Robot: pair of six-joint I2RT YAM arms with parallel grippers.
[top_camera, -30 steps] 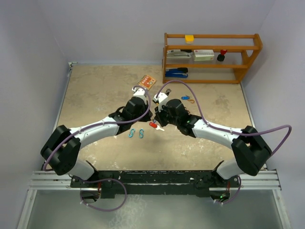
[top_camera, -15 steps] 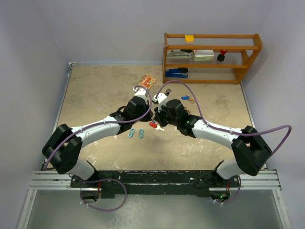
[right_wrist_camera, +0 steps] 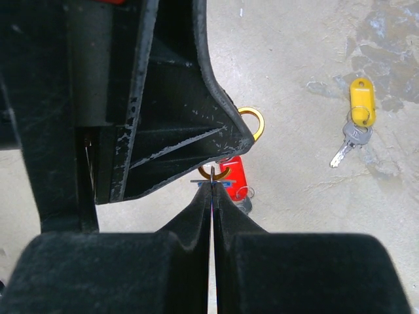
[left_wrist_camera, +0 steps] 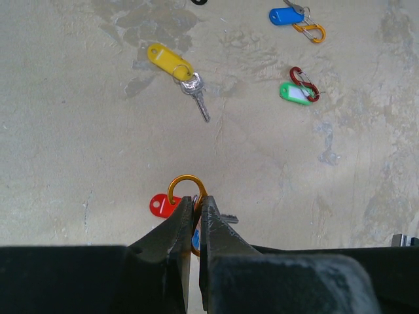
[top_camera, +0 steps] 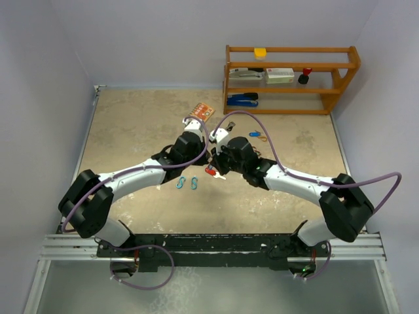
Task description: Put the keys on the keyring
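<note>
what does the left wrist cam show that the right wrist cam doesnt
Only left wrist: the blue-tagged key beside an orange clip, and the green tag next to a red clip.
Only right wrist: the right gripper with its own fingertips shut, close under the other arm's finger.
Both: the left gripper shut on the orange keyring, the red tag lying under it, and the yellow-tagged key off to one side.

left arm: extended from near-left to bench centre, elbow bent | left gripper: jaws pinched on orange keyring | right arm: extended from near-right | right gripper: jaws pressed together, tips meeting the left's
</note>
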